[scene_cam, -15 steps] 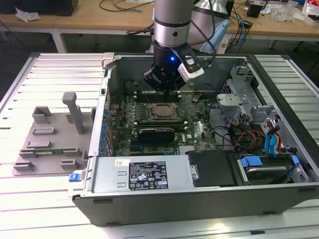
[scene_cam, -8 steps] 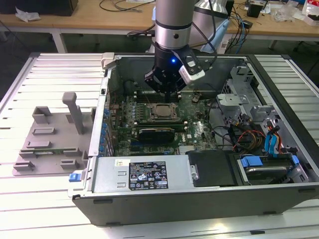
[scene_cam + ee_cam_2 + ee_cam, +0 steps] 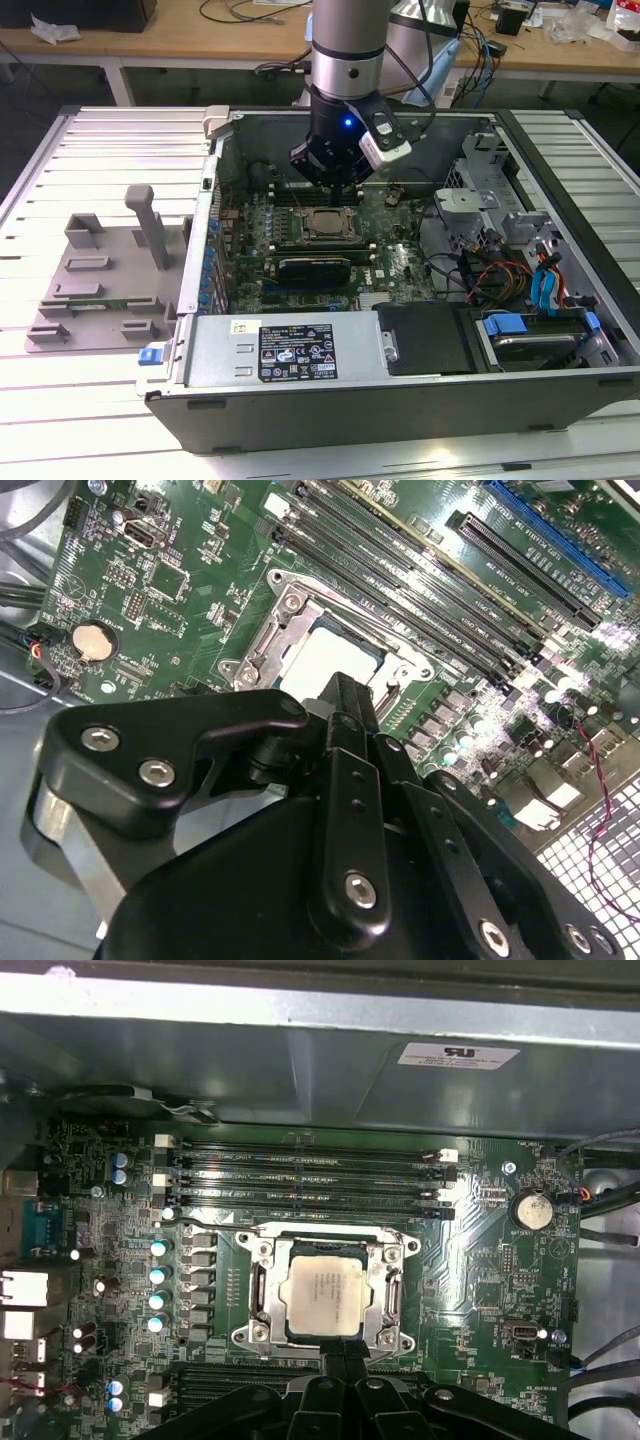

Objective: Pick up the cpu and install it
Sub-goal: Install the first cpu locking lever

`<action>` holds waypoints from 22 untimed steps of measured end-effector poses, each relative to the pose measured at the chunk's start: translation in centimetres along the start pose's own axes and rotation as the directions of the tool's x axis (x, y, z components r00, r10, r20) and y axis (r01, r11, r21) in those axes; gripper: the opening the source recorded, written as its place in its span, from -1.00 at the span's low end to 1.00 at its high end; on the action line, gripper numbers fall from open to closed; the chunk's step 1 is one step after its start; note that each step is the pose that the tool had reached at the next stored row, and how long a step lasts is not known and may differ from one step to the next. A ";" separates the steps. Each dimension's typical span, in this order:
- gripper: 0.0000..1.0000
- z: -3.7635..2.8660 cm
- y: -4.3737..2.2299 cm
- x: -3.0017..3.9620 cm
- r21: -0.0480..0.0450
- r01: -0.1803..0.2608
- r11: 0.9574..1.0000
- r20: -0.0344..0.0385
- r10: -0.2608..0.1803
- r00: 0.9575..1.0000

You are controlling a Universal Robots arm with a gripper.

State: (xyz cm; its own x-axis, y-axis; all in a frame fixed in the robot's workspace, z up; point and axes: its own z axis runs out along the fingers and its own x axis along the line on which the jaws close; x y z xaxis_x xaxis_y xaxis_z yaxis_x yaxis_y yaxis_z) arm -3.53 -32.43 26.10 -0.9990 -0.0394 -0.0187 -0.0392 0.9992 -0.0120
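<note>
My gripper [image 3: 342, 1348] clenched, empty, close above cpu [image 3: 325, 1295]. Cpu seated flat in socket [image 3: 262, 1290] on motherboard [image 3: 480, 1260], inside open case [image 3: 300, 405].

Whole thing sits on a white slatted metal surface [image 3: 60, 160], with the open computer case [image 3: 400, 390] parked in the middle. Behind the case runs a long wooden workbench [image 3: 200, 42] on white legs, with black cables [image 3: 240, 12] and a crumpled white scrap [image 3: 50, 28] on top. On the exterior view's left of the case, a grey plastic fixture [image 3: 100, 270] rests on the slats. Lighting's bright and even.
</note>
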 end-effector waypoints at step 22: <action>-0.79 -0.15 0.31 8.00 -0.054 -0.001 0.999 0.002 0.001 1.000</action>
State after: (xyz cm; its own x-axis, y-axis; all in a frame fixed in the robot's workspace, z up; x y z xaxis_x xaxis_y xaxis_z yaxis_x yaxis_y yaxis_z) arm -11.54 -32.44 26.10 -0.9990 -0.0384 -0.0208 -0.0392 0.9984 0.0416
